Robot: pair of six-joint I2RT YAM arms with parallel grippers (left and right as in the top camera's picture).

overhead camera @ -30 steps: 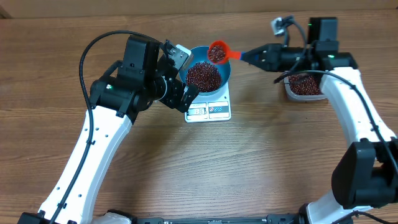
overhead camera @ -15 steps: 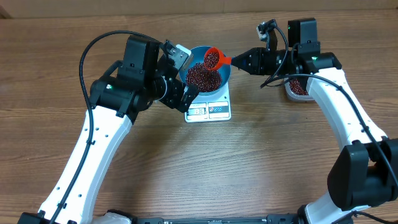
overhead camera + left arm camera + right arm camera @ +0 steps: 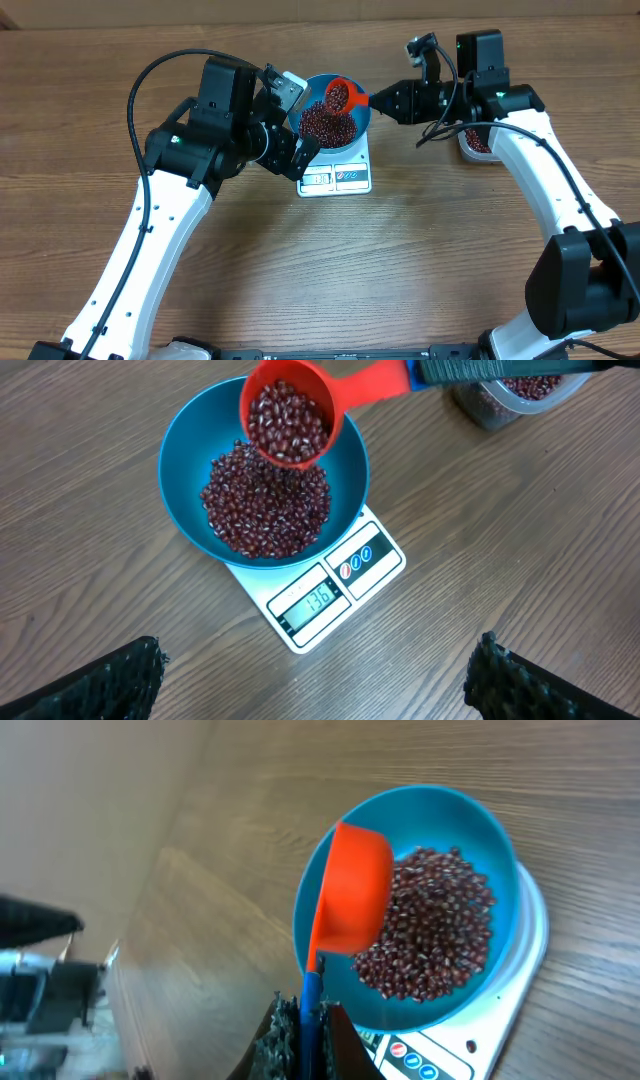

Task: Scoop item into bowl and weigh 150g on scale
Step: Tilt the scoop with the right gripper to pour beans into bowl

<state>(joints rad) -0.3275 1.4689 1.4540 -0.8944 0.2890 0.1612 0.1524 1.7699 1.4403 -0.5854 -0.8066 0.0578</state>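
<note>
While the scoop (image 3: pixel 288 422) overhangs the bowl (image 3: pixel 185 460), the tub (image 3: pixel 495 408) stands apart.

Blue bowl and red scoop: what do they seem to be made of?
Blue bowl: probably plastic, smooth with a soft sheen; the colour is even and the rim is thin. Red scoop: probably moulded plastic too, with a uniform bright colour and a slightly glossy back.

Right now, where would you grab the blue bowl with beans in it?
I'd pinch the round bright-blue bowl by its bare left rim, from above: that wall is thin and free, while the red plastic scoop hangs over its right side and small dark beans fill the middle.
</note>
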